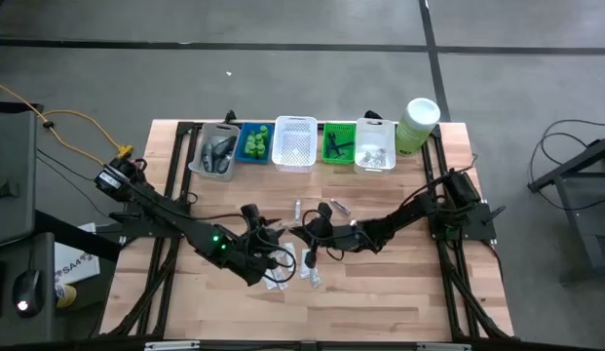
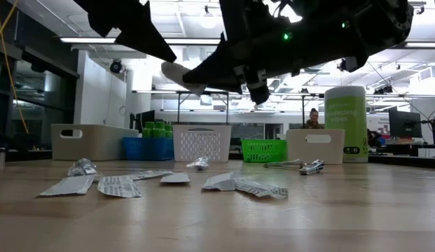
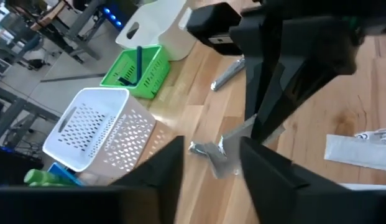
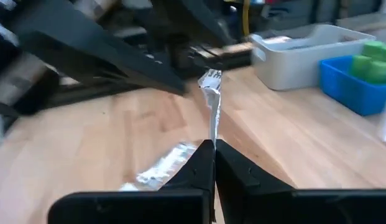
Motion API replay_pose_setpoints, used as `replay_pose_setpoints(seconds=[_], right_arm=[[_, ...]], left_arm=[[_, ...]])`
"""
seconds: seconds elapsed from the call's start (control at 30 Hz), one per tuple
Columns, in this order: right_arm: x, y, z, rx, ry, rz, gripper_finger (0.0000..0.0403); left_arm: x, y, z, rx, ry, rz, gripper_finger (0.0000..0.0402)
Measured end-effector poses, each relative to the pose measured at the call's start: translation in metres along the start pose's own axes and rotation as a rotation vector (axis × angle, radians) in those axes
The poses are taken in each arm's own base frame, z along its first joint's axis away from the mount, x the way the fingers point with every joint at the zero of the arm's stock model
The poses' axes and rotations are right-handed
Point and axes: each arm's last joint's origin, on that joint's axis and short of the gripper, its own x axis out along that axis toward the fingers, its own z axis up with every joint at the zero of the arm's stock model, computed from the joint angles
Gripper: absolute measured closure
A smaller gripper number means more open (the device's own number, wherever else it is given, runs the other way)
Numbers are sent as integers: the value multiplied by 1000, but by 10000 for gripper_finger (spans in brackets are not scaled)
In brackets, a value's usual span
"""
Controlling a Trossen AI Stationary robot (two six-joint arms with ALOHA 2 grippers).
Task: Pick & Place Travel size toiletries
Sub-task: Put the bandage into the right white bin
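A crumpled silvery sachet (image 4: 211,106) hangs in the air over the middle of the table, with my right gripper (image 4: 212,148) shut on it. My left gripper (image 3: 211,171) is open just across from it. Its two fingers stand on either side of the sachet's free end (image 3: 208,151) and do not visibly touch it. In the low view the sachet (image 2: 176,73) shows pale between the two dark arms. More flat white sachets (image 1: 283,271) lie on the wood below, and small silvery tubes (image 1: 338,207) lie farther back. My right gripper pinches one end of the sachet (image 4: 212,138) between its two fingertips. The fingers come nearly level from the table's right side. The sachet sticks out beyond them, edge-on and bent, toward my left gripper. It is lifted clear of the table.
A row of baskets stands along the far edge: grey (image 1: 214,151), blue with green bottles (image 1: 253,143), white (image 1: 294,143), green (image 1: 338,144) and clear (image 1: 374,146). A pale-green canister (image 1: 417,125) stands at the far right. Bare wood (image 1: 380,292) lies toward the near edge.
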Motion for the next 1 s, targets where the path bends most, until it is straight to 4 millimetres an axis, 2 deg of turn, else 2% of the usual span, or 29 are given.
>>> replay_pose_setpoints(seconds=[0.13, 0.27, 0.37, 0.53, 0.77, 0.87, 1.0], right_arm=[[-4, -10, 11, -15, 39, -121, 401], [-15, -30, 35, -23, 76, -292, 401], [-29, -56, 56, -12, 124, -473, 401], [-52, -111, 76, 29, 228, -737, 401], [-82, -179, 76, 131, 428, -1051, 400], [-87, -203, 72, 190, 531, -1098, 400], [-85, -225, 65, 224, 631, -1103, 394]], left_arm=[[-8, 12, 1, -29, 13, 8, 197], [-15, 27, -3, -100, 54, 27, 182], [-17, 31, -9, -125, 98, 46, 181], [-18, 35, -20, -158, 159, 66, 181], [-17, 34, -33, -178, 194, 69, 181], [-16, 33, -39, -182, 204, 74, 181], [-21, 31, -48, -184, 200, 85, 181]])
